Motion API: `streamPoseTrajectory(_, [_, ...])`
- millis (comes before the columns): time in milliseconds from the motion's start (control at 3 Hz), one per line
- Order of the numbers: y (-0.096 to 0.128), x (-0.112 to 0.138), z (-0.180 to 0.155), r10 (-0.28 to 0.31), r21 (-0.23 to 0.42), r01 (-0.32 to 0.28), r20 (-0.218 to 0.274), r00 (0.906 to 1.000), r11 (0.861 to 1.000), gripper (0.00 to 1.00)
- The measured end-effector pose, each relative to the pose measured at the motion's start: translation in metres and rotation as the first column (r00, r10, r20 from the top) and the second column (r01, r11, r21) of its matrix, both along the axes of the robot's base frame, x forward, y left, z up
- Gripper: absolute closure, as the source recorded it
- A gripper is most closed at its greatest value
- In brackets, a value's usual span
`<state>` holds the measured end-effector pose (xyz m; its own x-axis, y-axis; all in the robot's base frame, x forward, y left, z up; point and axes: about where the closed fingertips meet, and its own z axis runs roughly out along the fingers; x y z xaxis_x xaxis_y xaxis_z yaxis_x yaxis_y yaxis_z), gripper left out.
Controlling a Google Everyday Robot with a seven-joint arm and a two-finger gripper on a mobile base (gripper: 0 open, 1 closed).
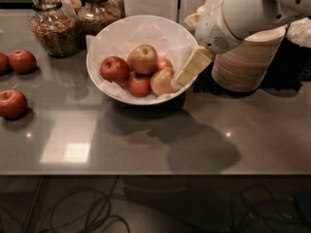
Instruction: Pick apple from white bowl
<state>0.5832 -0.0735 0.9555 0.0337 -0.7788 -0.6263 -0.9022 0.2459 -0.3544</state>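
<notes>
Here is the wide, round white bowl [141,101], lined with crinkled white paper, standing on the glossy grey countertop [204,130]. Right on top of the pile inside sits the yellow-green apple with its reddish-orange blush [143,58], stem up, highest of the lot. Just left of it lies a solid dark red apple [114,69], another dark red one [139,85] sits below it, and a paler pinkish-peach apple [163,81] rests at the right side of the bowl.

In from the upper right comes the robot's thick white arm [243,13], and its pale yellow gripper [181,77] slants down over the bowl's right rim, its tip just beside the peach apple, near the target but not on it. Released or clenched? I cannot tell from this angle; it holds nothing that shows.

Off to the left, three loose red apples [11,103] lie on the counter, well apart from the bowl. Behind it stand two glass jars of brown snacks [54,30], and to the right a tall stack of small beige paper bowls [248,62].
</notes>
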Motion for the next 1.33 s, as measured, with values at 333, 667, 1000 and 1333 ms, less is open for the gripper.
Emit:
streamPoseTrajectory(333, [0.026, 0.009, -0.002, 0.074, 0.068, -0.074, -0.012, 0.9971, 0.995, 0.0])
streamPoseTrajectory(667, [0.051, 0.022, -0.009, 0.153, 0.095, -0.15, -0.031, 0.9877, 0.984, 0.0])
streamPoseTrajectory(1000, [0.063, 0.042, -0.022, 0.189, 0.101, -0.183, -0.061, 0.98, 0.978, 0.0])
streamPoseTrajectory(1333, [0.068, 0.06, -0.032, 0.201, 0.1, -0.193, -0.079, 0.9763, 0.976, 0.0])
